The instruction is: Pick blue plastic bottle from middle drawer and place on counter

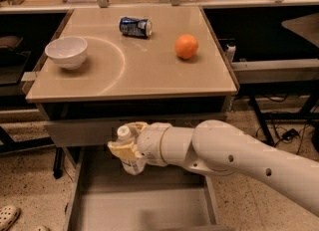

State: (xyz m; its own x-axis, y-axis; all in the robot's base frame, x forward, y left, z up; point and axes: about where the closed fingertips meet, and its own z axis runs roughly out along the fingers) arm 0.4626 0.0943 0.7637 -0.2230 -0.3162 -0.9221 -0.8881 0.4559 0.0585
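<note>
My gripper (125, 146) is shut on the blue plastic bottle (130, 163), a small clear bottle with a white cap and pale label. It holds the bottle upright above the open middle drawer (144, 205), in front of the drawer front above. The bottle's cap is just below the front edge of the tan counter (132, 70). My white arm reaches in from the lower right.
On the counter stand a white bowl (66, 52) at the left, a blue-and-silver can (135, 27) lying at the back and an orange (186, 46) at the right. Dark desks flank the cabinet. Cables lie on the floor at the right.
</note>
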